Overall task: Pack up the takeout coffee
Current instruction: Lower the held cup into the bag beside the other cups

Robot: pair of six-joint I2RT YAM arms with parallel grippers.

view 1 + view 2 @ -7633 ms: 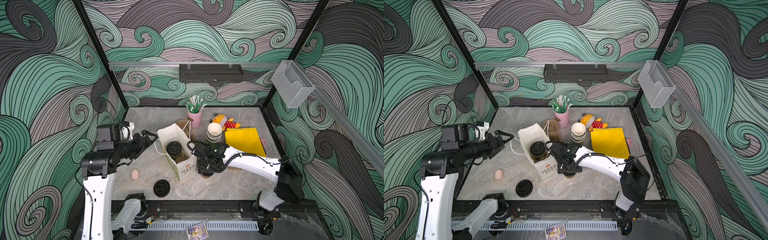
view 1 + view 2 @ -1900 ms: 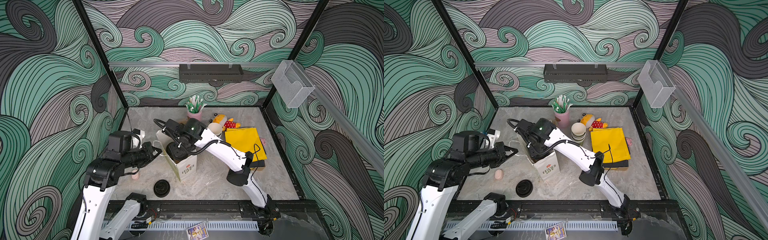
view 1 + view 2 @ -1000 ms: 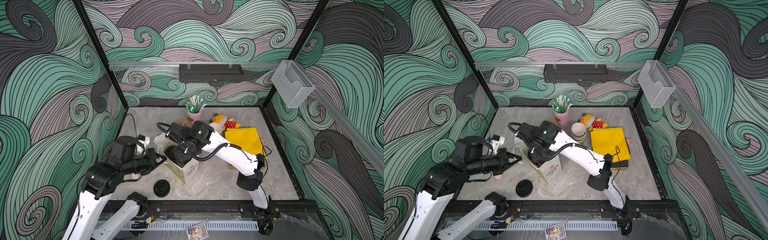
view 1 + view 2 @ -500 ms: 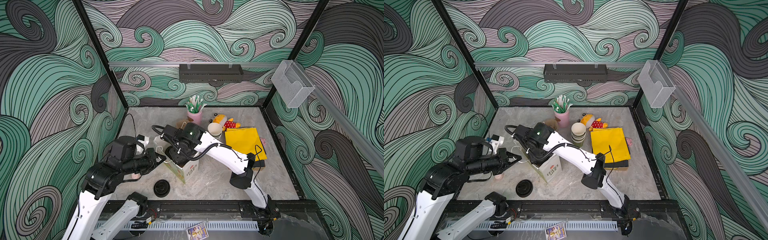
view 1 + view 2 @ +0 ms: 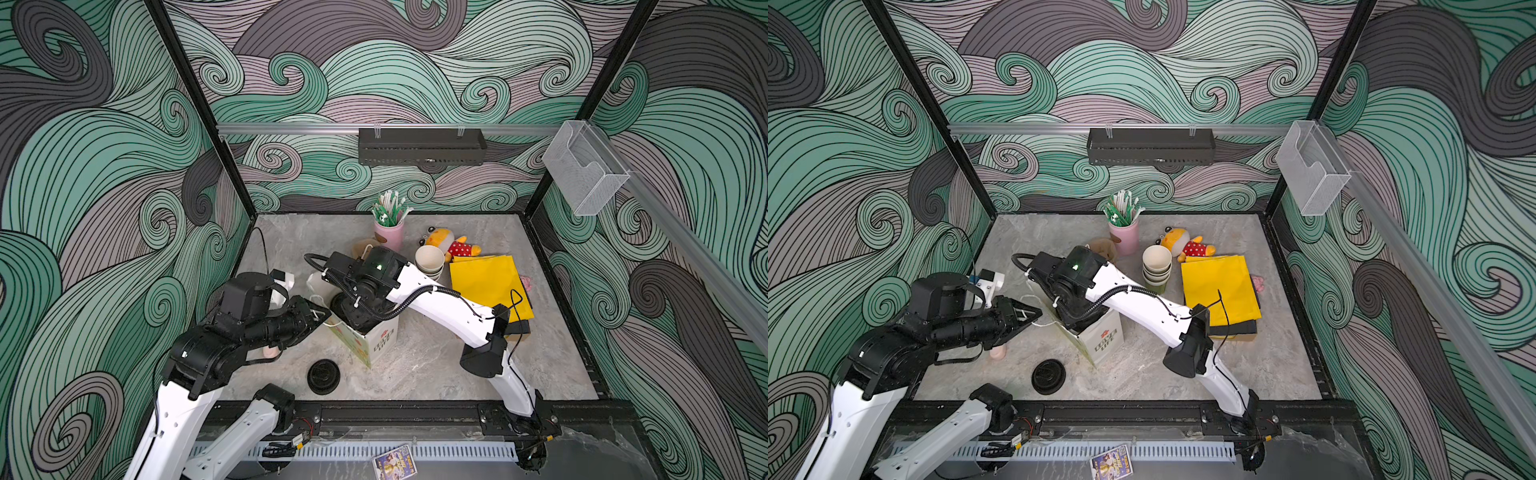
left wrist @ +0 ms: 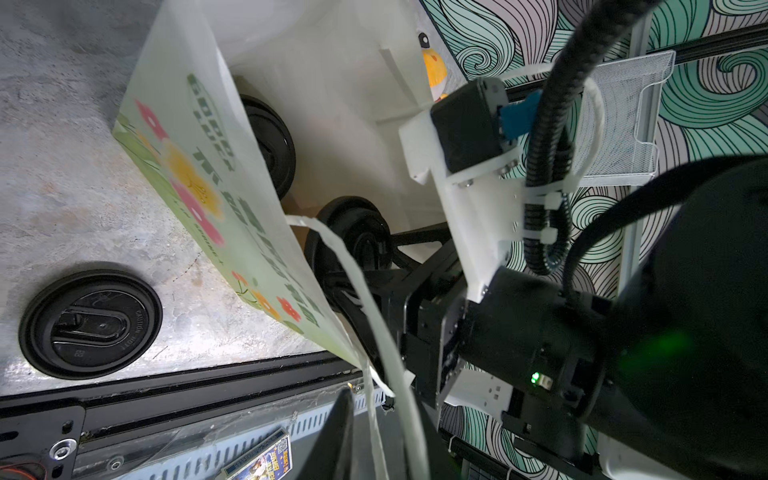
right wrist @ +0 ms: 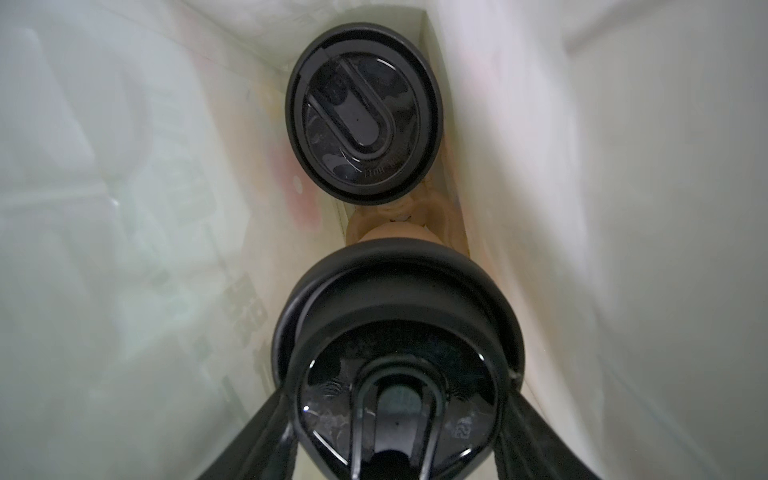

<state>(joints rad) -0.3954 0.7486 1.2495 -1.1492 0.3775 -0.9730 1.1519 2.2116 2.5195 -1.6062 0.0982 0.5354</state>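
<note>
A white paper bag stands open in mid table. My right gripper reaches down inside it, shut on a takeout coffee cup whose black lid sits between its fingers. A second lidded takeout coffee cup stands deeper in the bag. Both lids show through the bag mouth in the left wrist view, the held one and the other one. My left gripper is at the bag's left rim by its string handle. Both of its fingers show.
A loose black lid lies in front of the bag. A small pink object is under my left arm. Behind the bag are stacked lidless cups, a pink cup of straws, a plush toy and a yellow bag.
The right gripper took the cup from the table into the bag and has stayed there for the last second. The left gripper came up to the bag's left rim.
</note>
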